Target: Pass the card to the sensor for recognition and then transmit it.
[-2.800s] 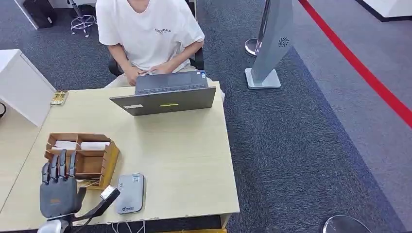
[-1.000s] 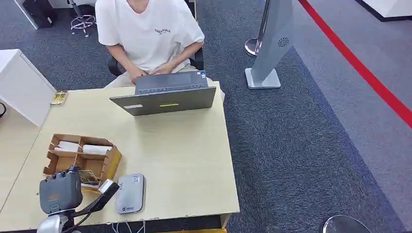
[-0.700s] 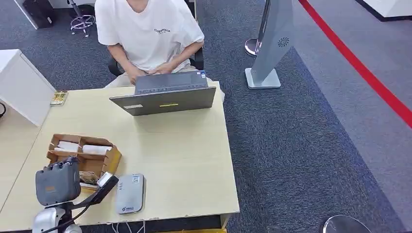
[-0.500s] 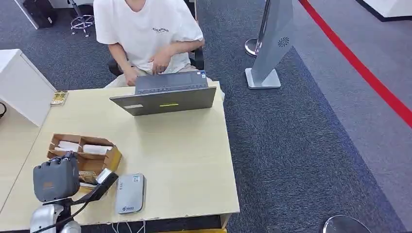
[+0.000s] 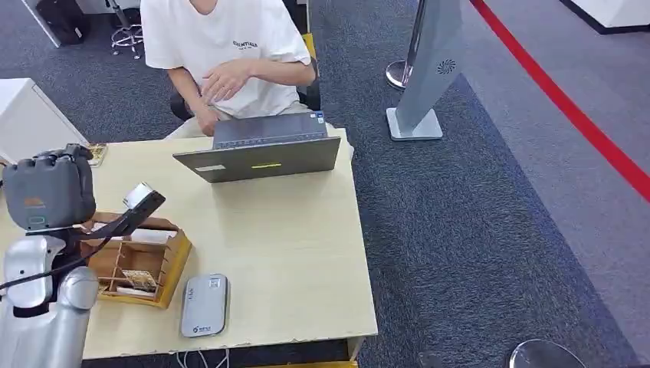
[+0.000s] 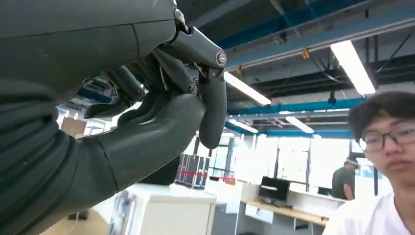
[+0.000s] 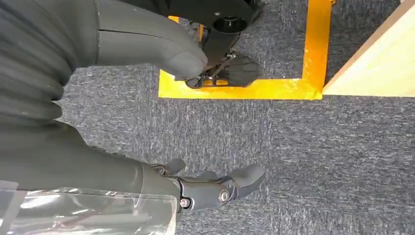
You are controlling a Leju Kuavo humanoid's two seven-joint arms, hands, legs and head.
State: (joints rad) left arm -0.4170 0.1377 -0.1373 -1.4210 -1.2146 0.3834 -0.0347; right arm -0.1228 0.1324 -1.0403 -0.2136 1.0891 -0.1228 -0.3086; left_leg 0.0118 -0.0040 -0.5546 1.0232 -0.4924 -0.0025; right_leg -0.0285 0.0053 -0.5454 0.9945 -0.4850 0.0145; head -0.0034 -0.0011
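Observation:
My left hand (image 5: 47, 189) is raised high over the table's left side, above the wooden divided box (image 5: 173, 262). Its fingers are curled in and its wrist camera sticks out toward the laptop. In the left wrist view the curled fingers (image 6: 211, 105) meet the thick thumb, and I see no card between them. A patterned card (image 5: 139, 279) lies in a front compartment of the box. The grey card sensor (image 5: 205, 305) lies flat near the table's front edge, right of the box. My right hand (image 7: 122, 161) hangs over the carpet with its fingers (image 7: 218, 190) apart, holding nothing.
A person in a white shirt (image 5: 222, 46) sits behind an open grey laptop (image 5: 260, 153) at the far edge, one hand lifted. A white cabinet (image 5: 23, 123) stands at the left. A grey stand (image 5: 425, 69) rises from the carpet at the right. Yellow floor tape (image 7: 244, 89) runs beside the table corner.
My left hand has curled its fingers at the box and risen from the table's front edge to high over the left side. The person has lifted a hand off their lap.

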